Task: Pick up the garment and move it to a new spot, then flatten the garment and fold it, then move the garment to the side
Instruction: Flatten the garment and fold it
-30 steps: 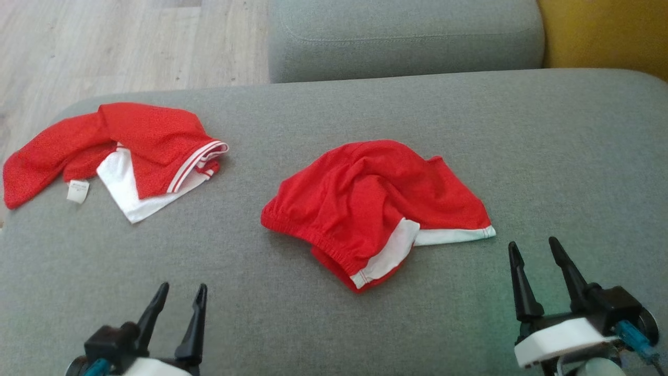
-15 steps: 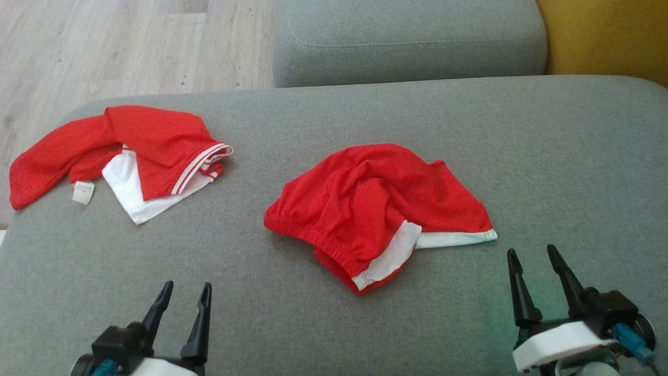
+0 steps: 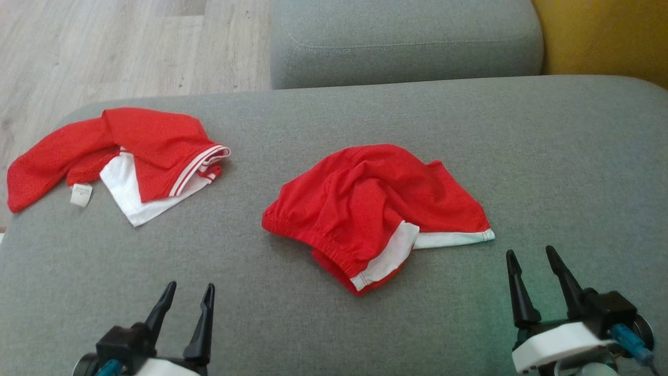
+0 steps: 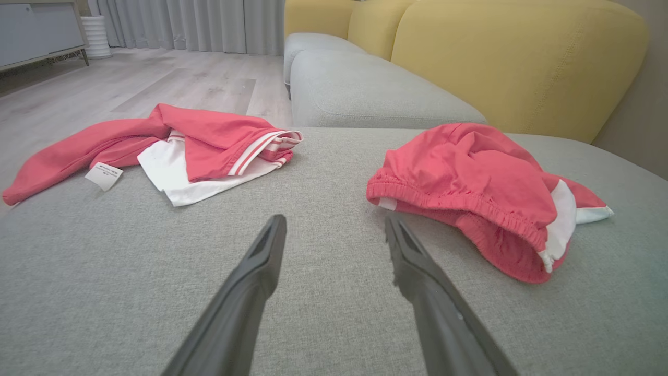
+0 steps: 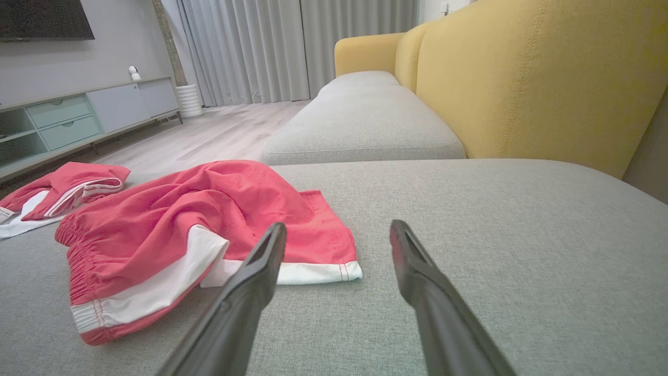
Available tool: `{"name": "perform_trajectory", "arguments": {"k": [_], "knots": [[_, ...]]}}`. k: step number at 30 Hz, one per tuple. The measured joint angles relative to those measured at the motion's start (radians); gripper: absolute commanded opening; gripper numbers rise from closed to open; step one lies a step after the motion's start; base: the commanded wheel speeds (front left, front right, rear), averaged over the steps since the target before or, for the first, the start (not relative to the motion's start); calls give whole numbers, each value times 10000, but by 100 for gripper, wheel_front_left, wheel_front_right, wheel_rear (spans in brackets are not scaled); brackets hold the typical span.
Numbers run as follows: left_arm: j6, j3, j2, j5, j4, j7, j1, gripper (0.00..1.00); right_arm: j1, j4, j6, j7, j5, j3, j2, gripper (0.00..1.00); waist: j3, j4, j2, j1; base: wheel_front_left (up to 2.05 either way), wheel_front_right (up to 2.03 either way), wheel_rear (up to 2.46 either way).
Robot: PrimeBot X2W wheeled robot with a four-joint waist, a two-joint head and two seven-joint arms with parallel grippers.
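Shorts (image 3: 376, 209) unmoved, grey sofa seat (image 3: 548, 156), wood floor (image 3: 104, 47), yellow backrest (image 3: 600, 36)

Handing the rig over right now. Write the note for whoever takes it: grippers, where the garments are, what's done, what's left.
Left gripper: open, empty, over the near part of the grey fabric sofa cushion.
Right gripper: open, empty, close to the shorts' white hem but not touching it.
Crumpled red shorts with white hem bands: mid-cushion, probably the target, not held.
Second red-and-white garment with a white tag: bunched at the cushion's far left.
Done: nothing visible; neither garment is flattened or folded.
Left: pick up, relocate, flatten, fold, move aside.
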Motion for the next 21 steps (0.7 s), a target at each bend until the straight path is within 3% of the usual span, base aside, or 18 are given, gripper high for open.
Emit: {"name": "perform_trajectory", "arguments": {"k": [8, 10, 16, 21], "knots": [[0, -819, -188, -56, 600, 35, -6, 100, -53, 451, 0, 2, 130, -2, -27, 100, 2, -25, 0, 0, 0, 0, 0], [0, -1379, -320, -357, 692, 537, -41, 100, -229, 734, 0, 232, 104, 0, -94, 100, 36, -30, 0, 0, 0, 0, 0], [0, -2949, -564, -1593, 324, 2694, -674, 100, -1749, 1158, 0, 2458, 111, 282, -502, 100, 371, -28, 0, 0, 0, 0, 0], [56, -3965, -589, -2631, 353, 3511, -1634, 100, -2570, 1578, 0, 3912, 270, 449, -780, 100, 858, 16, 0, 0, 0, 0, 0]]}}
